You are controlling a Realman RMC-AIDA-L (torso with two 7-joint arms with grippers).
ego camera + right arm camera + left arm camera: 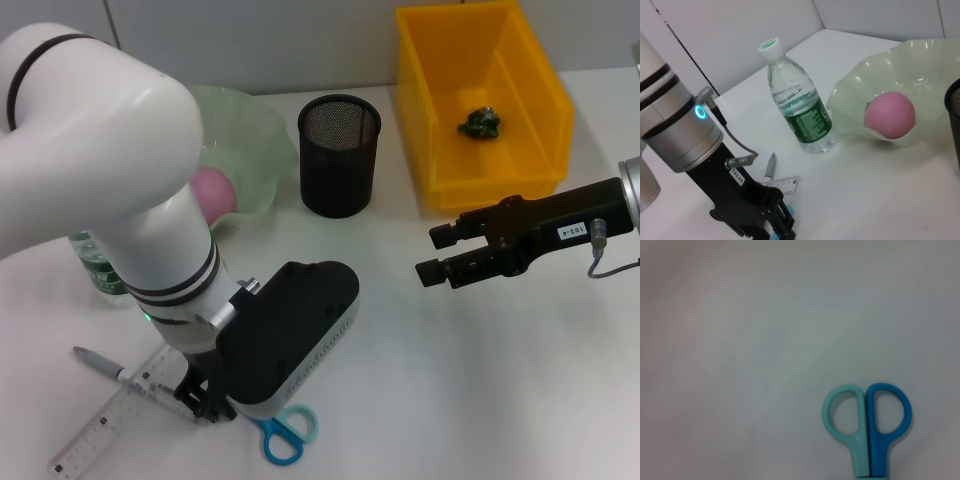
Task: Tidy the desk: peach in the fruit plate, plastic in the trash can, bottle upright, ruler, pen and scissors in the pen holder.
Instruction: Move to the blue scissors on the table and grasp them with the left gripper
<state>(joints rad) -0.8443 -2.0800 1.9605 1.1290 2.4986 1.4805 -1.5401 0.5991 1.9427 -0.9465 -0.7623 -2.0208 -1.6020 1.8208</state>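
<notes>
Scissors (285, 432) lie flat on the table (420, 380) under the left claw (205, 400), which is open, though its exact spread I cannot tell; pen (110, 368) and ruler (110, 425) crowd close, so a skewed pinch could drag them. Right claw (432, 252) hovers spread

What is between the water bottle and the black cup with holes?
The green fruit plate holding the pink peach sits between the bottle and the mesh pen holder, in the head view.
</notes>
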